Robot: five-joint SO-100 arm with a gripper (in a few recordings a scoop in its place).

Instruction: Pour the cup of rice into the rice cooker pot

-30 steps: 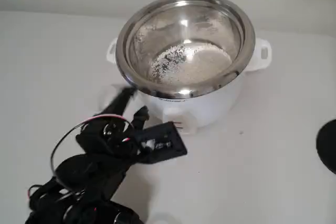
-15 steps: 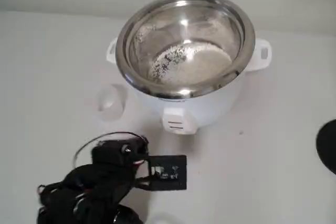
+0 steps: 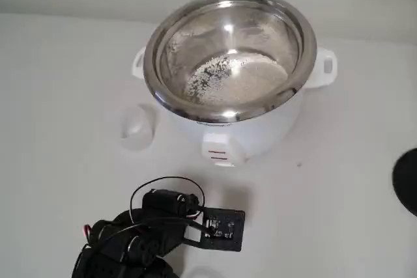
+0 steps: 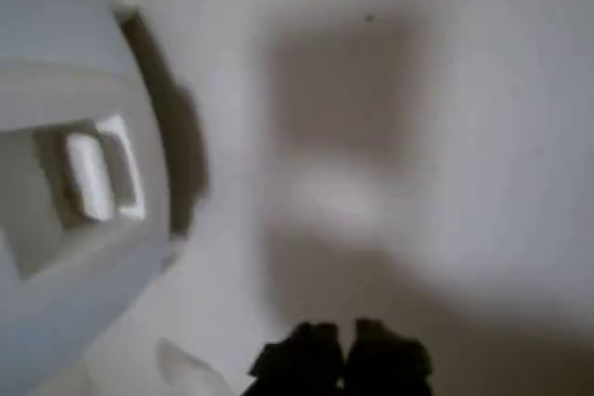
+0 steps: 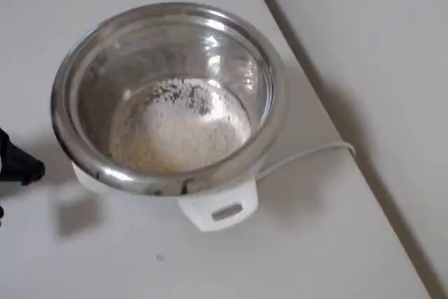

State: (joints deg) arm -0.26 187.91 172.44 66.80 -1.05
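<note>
Your table [image 3: 58, 83] is a pale, plain surface that carries everything in the scene. The pot [image 3: 229, 50] is the landmark: a shiny steel bowl with a wide rolled rim, seated in a white cooker [image 3: 260, 131] with side handles; in the overhead view the pot [image 5: 164, 96] takes up most of the frame, and a white cord [image 5: 308, 153] runs from the cooker's right side. In the wrist view the cooker [image 4: 83, 229] lies at the left, its front switch facing you.

The rice [image 3: 238, 77] lies inside the pot as a pale grainy mass across the bottom; from overhead the rice [image 5: 178, 127] covers most of the floor, with darker speckles toward the upper edge.

Your arm [image 3: 143, 242] is folded low, in front of the pot and well apart from it in the fixed view.

The cup [image 3: 138, 127] stands on the table just left of the cooker, free of the arm.

Your gripper [image 4: 343, 359] shows at the bottom edge of the wrist view, blurred; its dark fingertips lie close together with nothing between them.
</note>
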